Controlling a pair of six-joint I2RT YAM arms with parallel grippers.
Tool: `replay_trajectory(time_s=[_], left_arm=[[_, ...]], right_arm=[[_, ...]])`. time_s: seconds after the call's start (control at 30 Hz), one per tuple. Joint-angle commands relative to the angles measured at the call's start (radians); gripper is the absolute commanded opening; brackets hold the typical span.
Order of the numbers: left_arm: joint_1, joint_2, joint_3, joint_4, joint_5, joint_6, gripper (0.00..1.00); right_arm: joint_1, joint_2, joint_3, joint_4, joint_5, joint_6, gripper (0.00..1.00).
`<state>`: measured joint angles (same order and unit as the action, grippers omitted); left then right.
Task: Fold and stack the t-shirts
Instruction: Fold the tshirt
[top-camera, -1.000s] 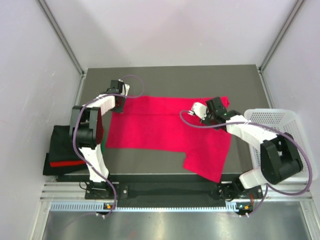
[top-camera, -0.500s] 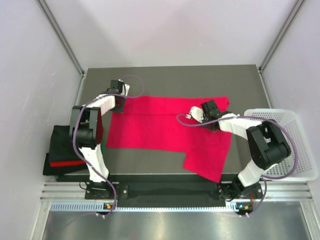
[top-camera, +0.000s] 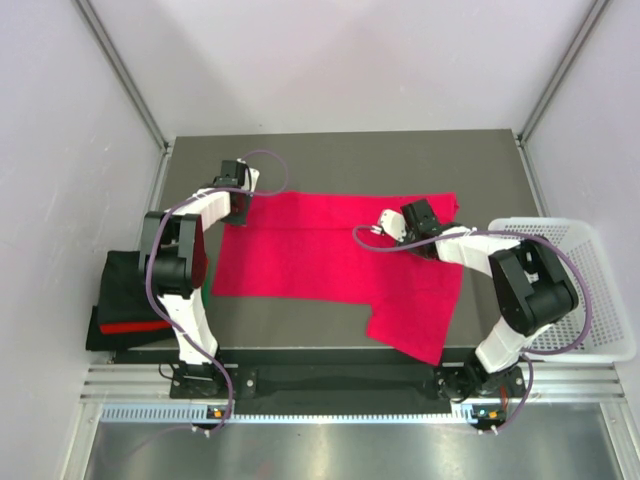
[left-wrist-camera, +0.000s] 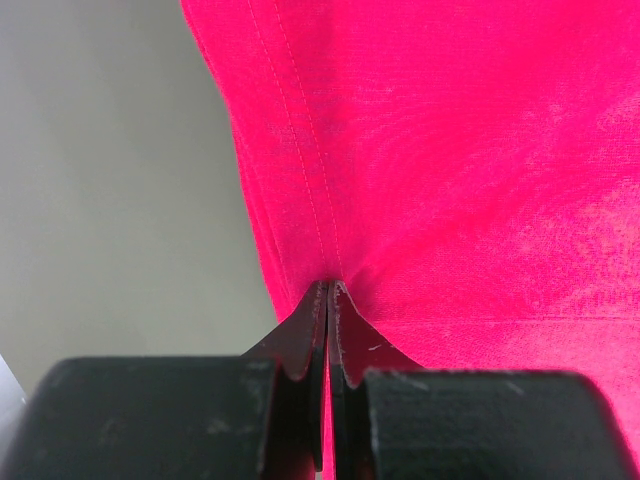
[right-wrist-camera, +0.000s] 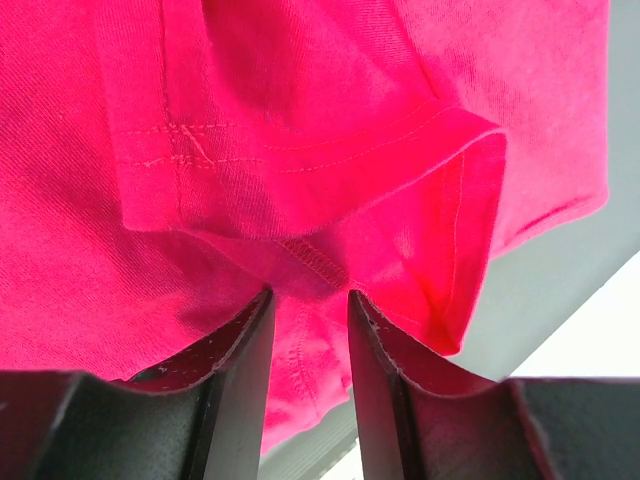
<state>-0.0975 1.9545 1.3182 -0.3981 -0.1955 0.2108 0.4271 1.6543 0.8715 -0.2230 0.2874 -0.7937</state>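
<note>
magenta t-shirt | left hand pinching hem, wrist view only | right hand astride sleeve, grip unclear

Dark grey table top, matte, rectangular. White plastic mesh basket sits at the table's right edge, hanging past it; its near-left part is hidden. Pale plain walls on three sides. Two slanted aluminium frame posts, one back left, one back right. Ribbed metal rail along the near table edge, shiny steel sheet below it.
</note>
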Motion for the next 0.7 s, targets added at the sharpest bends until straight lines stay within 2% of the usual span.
replay_trajectory(time_s=[0.0, 0.43, 0.57, 0.67], left_arm=[[0.005, -0.012, 0.0, -0.001, 0.004, -0.004, 0.0], [0.005, -0.016, -0.004, -0.002, 0.007, -0.005, 0.01], [0.005, -0.014, -0.004, -0.001, 0.007, -0.007, 0.0], [0.007, -0.012, -0.004, -0.001, 0.007, -0.004, 0.01]], right_arm=[[-0.008, 0.009, 0.04, 0.039, 0.021, -0.01, 0.36], [-0.008, 0.061, 0.06, 0.08, 0.047, 0.002, 0.29], [-0.007, 0.05, 0.064, 0.062, 0.041, 0.013, 0.21], [-0.007, 0.021, 0.061, 0.042, 0.036, 0.025, 0.07]])
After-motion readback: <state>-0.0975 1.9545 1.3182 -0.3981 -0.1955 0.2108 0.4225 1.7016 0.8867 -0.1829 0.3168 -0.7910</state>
